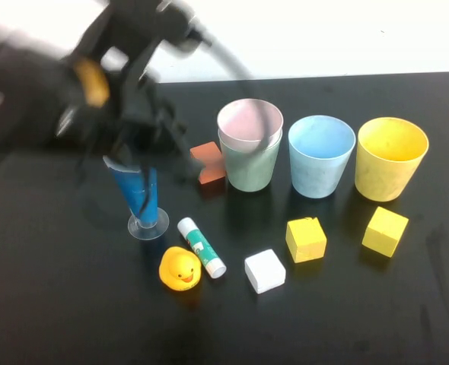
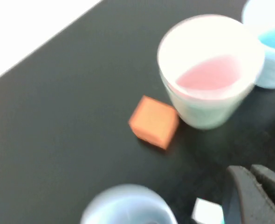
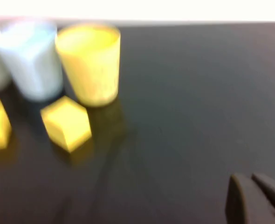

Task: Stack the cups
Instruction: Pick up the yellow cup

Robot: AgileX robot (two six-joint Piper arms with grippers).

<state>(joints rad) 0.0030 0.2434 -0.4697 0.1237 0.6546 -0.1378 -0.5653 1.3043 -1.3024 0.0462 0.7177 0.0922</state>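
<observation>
The pale pink cup [image 1: 249, 120] sits nested inside the pale green cup [image 1: 250, 169] at the back middle of the table. To their right stand the light blue cup [image 1: 321, 156] and the yellow cup [image 1: 390, 157], each on its own. My left gripper [image 1: 166, 131] hovers to the left of the pink-in-green pair, above the table, shut and holding nothing. In the left wrist view its fingers [image 2: 256, 196] lie together. My right gripper [image 3: 247, 177] does not appear in the high view. It is shut over bare table, well off from the yellow cup [image 3: 91, 63].
A tall blue cone glass [image 1: 141, 194] stands under the left arm. An orange block [image 1: 209, 162] lies beside the green cup. In front are a rubber duck [image 1: 180, 268], a glue stick [image 1: 202, 246], a white block [image 1: 265, 271] and two yellow blocks [image 1: 306, 239] [image 1: 384, 230].
</observation>
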